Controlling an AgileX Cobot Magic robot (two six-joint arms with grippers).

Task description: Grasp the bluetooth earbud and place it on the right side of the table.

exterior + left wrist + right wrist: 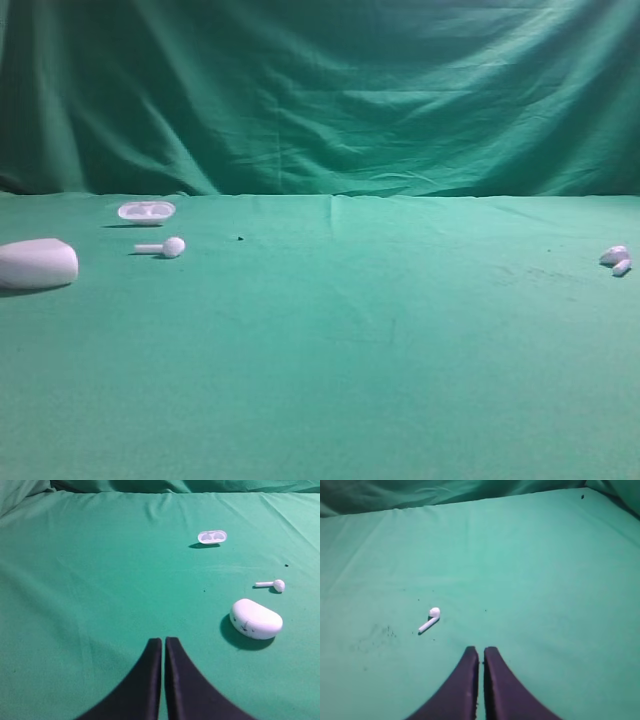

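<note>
Green cloth covers the table (330, 350) and backdrop. Two earbuds lie on it: the bluetooth earbud (615, 259) far right, a long-stemmed earbud (162, 247) left, beside one oval tray (146, 211) and one case (37, 263). Left gripper (163, 641) and right gripper (481, 651) are both closed, empty.

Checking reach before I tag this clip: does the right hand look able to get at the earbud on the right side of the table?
Probably yes. In the right wrist view the bluetooth earbud lies alone on bare table, ahead and left of the right hand. Nothing stands between them; the shut hand would need to open.
</note>
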